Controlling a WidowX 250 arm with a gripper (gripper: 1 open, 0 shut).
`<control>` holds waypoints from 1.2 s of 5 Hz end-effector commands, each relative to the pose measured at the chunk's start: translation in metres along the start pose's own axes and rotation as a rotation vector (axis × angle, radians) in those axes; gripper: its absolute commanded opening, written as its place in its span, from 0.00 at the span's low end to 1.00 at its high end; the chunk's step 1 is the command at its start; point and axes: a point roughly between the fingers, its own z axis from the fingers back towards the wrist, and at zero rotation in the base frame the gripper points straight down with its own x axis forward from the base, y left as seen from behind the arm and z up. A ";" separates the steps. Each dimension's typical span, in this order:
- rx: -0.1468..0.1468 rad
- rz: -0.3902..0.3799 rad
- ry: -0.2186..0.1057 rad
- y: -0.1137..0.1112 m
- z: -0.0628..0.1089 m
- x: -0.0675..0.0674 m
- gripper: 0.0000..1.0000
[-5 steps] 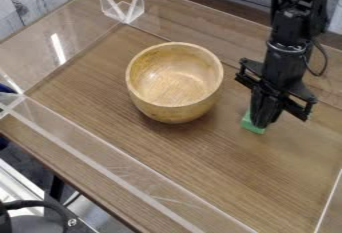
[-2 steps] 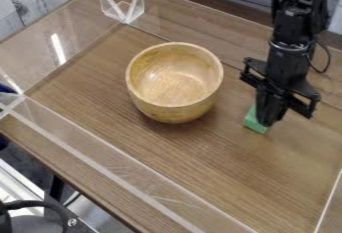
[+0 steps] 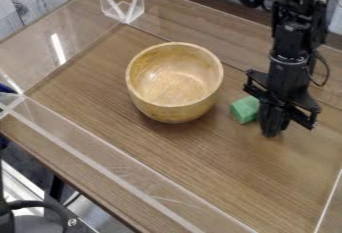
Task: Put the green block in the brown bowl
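The green block (image 3: pixel 243 110) lies on the wooden table between the brown bowl (image 3: pixel 174 80) and my gripper (image 3: pixel 275 127). It sits just left of the black fingers (image 3: pixel 274 117), touching or nearly touching them, and does not show between them. The gripper points straight down with its tips at the table surface, and its jaws look shut with no gap. The bowl is empty and stands upright just left of the green block, with a small gap between them.
Clear acrylic walls (image 3: pixel 80 142) fence the table on the front left and back. A clear bracket (image 3: pixel 120 5) stands at the back left corner. The arm's black body (image 3: pixel 291 27) and cables rise at the back right.
The gripper has shifted right and toward the front. The green block, earlier poking out under the fingertips, now sits to their left, nearer the bowl.
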 end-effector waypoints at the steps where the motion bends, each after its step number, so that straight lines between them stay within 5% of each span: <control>1: 0.022 0.027 -0.051 0.007 0.028 -0.004 0.00; 3: 0.073 0.104 -0.126 0.027 0.080 -0.015 0.00; 5: 0.087 0.193 -0.164 0.073 0.104 -0.031 0.00; 6: 0.082 0.159 -0.158 0.067 0.100 -0.027 1.00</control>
